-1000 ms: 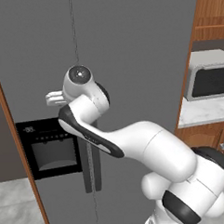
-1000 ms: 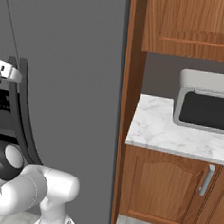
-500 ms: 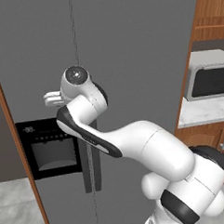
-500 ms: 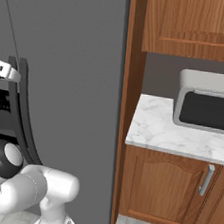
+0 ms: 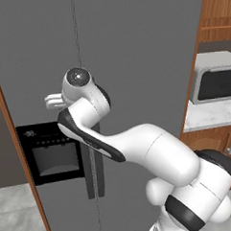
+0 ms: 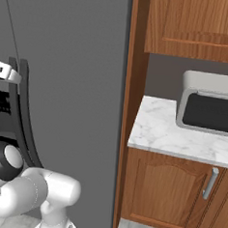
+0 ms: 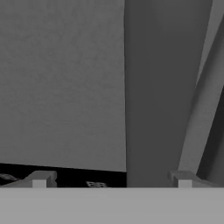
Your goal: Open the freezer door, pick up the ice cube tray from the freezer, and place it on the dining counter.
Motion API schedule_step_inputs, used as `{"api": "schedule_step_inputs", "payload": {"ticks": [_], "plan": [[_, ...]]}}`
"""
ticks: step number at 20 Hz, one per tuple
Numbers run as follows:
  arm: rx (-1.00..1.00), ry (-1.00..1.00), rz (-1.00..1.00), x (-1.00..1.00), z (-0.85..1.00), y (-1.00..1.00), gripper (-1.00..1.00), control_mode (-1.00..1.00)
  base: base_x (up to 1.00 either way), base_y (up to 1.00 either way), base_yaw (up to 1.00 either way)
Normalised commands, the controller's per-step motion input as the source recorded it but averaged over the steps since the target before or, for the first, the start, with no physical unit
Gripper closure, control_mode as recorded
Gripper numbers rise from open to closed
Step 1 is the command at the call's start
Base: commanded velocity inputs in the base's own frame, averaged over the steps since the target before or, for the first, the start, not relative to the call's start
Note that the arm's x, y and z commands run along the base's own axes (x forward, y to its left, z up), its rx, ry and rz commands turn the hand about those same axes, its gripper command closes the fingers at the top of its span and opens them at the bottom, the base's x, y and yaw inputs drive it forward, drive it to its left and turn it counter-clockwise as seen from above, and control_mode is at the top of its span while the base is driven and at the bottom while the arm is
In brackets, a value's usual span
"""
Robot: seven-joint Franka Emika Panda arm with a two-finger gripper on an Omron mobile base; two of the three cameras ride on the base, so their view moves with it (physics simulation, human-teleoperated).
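Note:
The freezer door is matte grey and stands shut, with its black dispenser panel low on it. Its long dark curved handle runs down beside the door seam. My gripper is pressed up close to the door just above the dispenser, and it is also seen at the left edge as the gripper. In the hand view the gripper is open, its fingertips wide apart, and the handle rises as a darker band between them. The ice cube tray and the freezer's inside are hidden behind the door. The dining counter is out of view.
The plain grey door is shut to the right of the seam. Further right, a microwave sits on a small marble counter over wooden cabinets. My own arm crosses in front of the fridge.
The wrist has crept very slightly left against the door. Both doors stay shut.

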Motion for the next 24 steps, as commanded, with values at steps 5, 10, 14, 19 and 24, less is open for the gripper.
{"api": "schedule_step_inputs", "payload": {"ticks": [5, 10, 14, 19, 24], "plan": [[0.00, 0.00, 0.00, 0.10, 0.00, -0.17, -1.00, -1.00, 0.00, 0.00, 0.00], [0.00, 0.00, 0.00, 0.03, 0.00, -0.24, -1.00, -1.00, 0.00, 0.00, 0.00], [0.00, 0.00, 0.00, 0.12, 0.00, -0.18, -1.00, -1.00, 0.00, 0.00, 0.00], [0.00, 0.00, 0.00, 0.28, 0.00, 0.00, -1.00, -1.00, 0.00, 0.00, 0.00], [0.00, 0.00, 0.00, 0.33, -0.02, 0.00, -1.00, -1.00, 0.00, 0.00, 0.00]]}}
